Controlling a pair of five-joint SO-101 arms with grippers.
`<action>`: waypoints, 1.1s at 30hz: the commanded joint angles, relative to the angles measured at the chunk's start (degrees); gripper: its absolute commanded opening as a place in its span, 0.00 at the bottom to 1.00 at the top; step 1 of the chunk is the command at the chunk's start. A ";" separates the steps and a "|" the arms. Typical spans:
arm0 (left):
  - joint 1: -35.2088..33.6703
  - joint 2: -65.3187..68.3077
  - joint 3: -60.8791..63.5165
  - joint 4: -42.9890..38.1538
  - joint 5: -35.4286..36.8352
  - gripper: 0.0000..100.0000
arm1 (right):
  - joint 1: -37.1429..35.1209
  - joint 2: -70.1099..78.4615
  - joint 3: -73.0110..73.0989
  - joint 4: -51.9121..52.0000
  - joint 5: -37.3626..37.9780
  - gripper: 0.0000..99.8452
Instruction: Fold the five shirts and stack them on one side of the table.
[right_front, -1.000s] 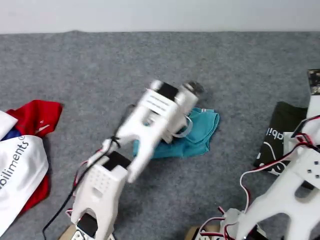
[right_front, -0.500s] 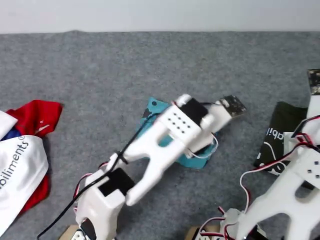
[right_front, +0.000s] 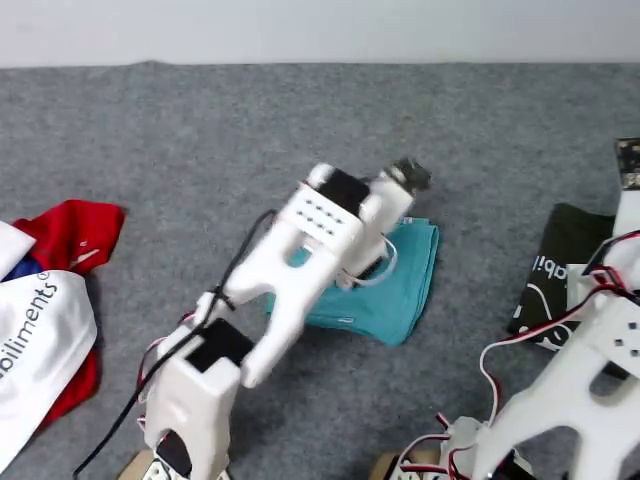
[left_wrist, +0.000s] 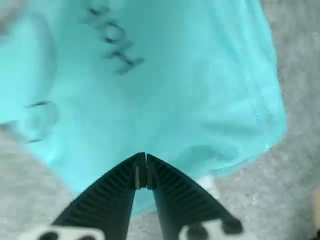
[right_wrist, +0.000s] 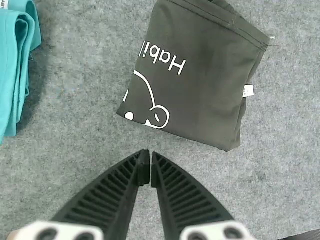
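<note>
A folded teal shirt (right_front: 395, 295) lies mid-table, and it spreads wide beneath the camera in the left wrist view (left_wrist: 165, 85). My left arm (right_front: 320, 220) stretches over it. The left gripper (left_wrist: 141, 170) is shut just above the cloth, with nothing between its fingers. A folded dark shirt (right_wrist: 195, 80) with white print rests at the table's right side (right_front: 560, 260). My right gripper (right_wrist: 146, 167) is shut over bare carpet, short of that shirt. At the left edge a red shirt (right_front: 75, 235) and a white shirt (right_front: 35, 340) lie unfolded in a heap.
Grey carpet (right_front: 200, 130) covers the table. A sliver of blue cloth (right_front: 20, 268) shows between the red and white shirts. The right arm (right_front: 590, 370) stands at the near right corner. The teal shirt's folded edge (right_wrist: 15, 55) lies near the dark one.
The left arm swung right across the teal shirt, then back toward the middle. The shirt went from bunched to a flatter folded shape. The right arm kept still.
</note>
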 joint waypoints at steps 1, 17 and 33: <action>7.82 2.81 0.22 3.08 -0.44 0.00 | -0.66 -1.71 -0.35 0.92 0.35 0.02; -7.65 -9.49 -9.27 3.16 -2.02 0.00 | -1.89 -1.19 -0.35 0.48 0.26 0.02; -43.78 -40.53 12.09 3.16 -3.25 0.00 | -38.73 -1.01 21.10 -23.08 -27.08 0.07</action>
